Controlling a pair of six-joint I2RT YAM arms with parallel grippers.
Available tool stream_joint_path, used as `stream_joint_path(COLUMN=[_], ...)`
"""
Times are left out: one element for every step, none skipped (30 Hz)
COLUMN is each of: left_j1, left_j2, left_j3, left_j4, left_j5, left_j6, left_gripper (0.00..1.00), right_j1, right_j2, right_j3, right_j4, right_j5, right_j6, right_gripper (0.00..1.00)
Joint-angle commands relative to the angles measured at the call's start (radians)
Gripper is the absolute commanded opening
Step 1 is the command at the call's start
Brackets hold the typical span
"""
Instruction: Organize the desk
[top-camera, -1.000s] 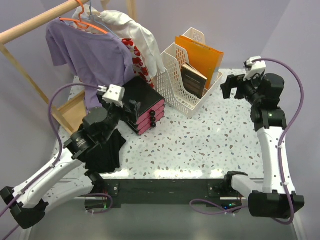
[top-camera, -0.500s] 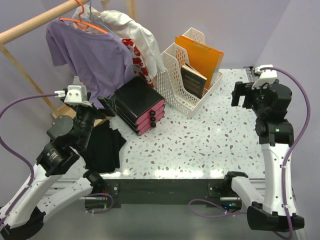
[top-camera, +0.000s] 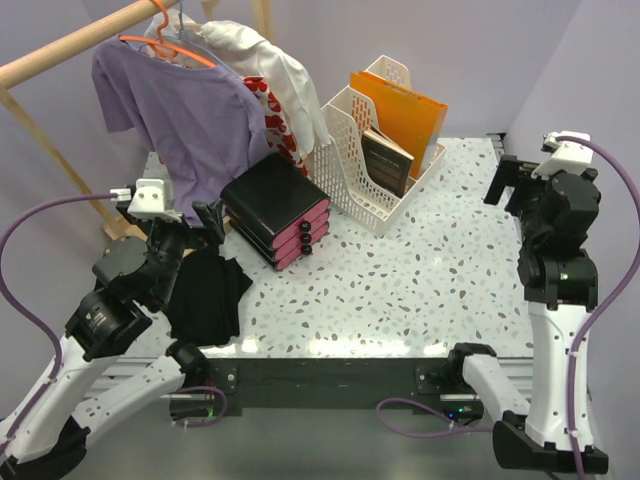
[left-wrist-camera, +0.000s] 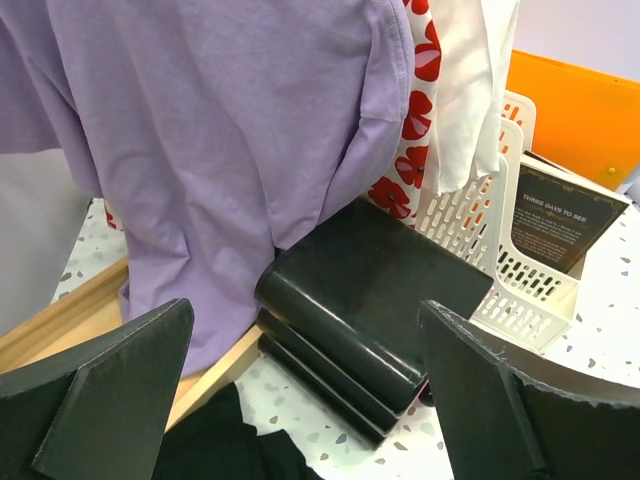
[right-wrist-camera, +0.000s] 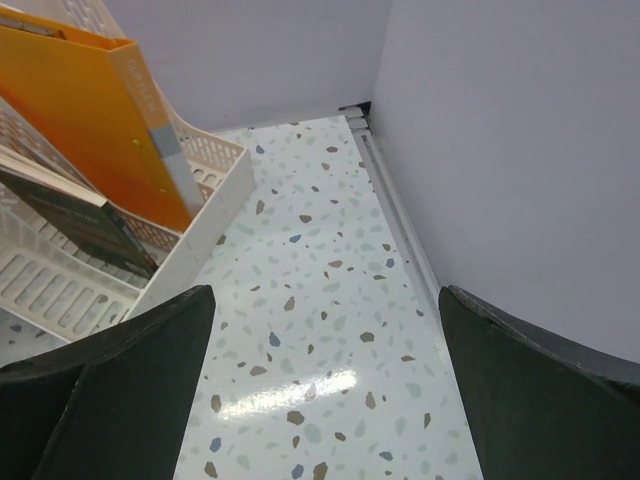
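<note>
1. So, the only writing that's readable is on the dark book, ahead and to the right of the left pincer. Its cover title looks like "THREE DAYS TO SEE"; the print under it is too small to read.
2. Counts:
   - two white file racks
   - one orange folder
   - one book
   - one black drawer unit with three pink fronts
   - one black cloth
   - three hanging garments: a purple shirt, a white one with red print and a plain white one
3. The desk is white with dark terrazzo speckles and a black front edge. It lies below both pincers.
4. Both pincers are spread wide and hold nothing. The drawer unit sits straight ahead of the left pincer. The racks are ahead and to the left of the right pincer.
</note>
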Motion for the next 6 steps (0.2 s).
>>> stream_joint_path(left_j1=[0.005, 0.005, 0.006, 0.005, 0.005, 0.006], left_j2=[-0.003, -0.002, -0.002, -0.002, -0.003, -0.005], left_j3=[0.002, 0.002, 0.002, 0.000, 0.002, 0.002], left_j4=[-0.004, -0.005, -0.005, -0.005, -0.007, -0.007], left_j5=[-0.002, -0.002, -0.002, -0.002, 0.000, 0.000], left_j6=[0.001, 0.001, -0.001, 0.001, 0.001, 0.001], left_gripper=[1.00, 1.00, 1.00, 1.00, 1.00, 1.00], right_j1=[0.002, 0.003, 0.002, 0.003, 0.002, 0.002], right_j2=[-0.021, -0.024, -0.024, -0.024, -0.024, -0.021], right_j3=[0.006, 0.005, 0.005, 0.002, -0.001, -0.006], right_j4=[0.042, 0.042, 0.038, 0.035, 0.041, 0.045], right_j5=[0.044, 0.042, 0.031, 0.009, 0.008, -0.004], right_j6=[-0.035, -0.035, -0.037, -0.052, -0.052, -0.060], right_gripper=[0.99, 0.99, 0.99, 0.99, 0.99, 0.99])
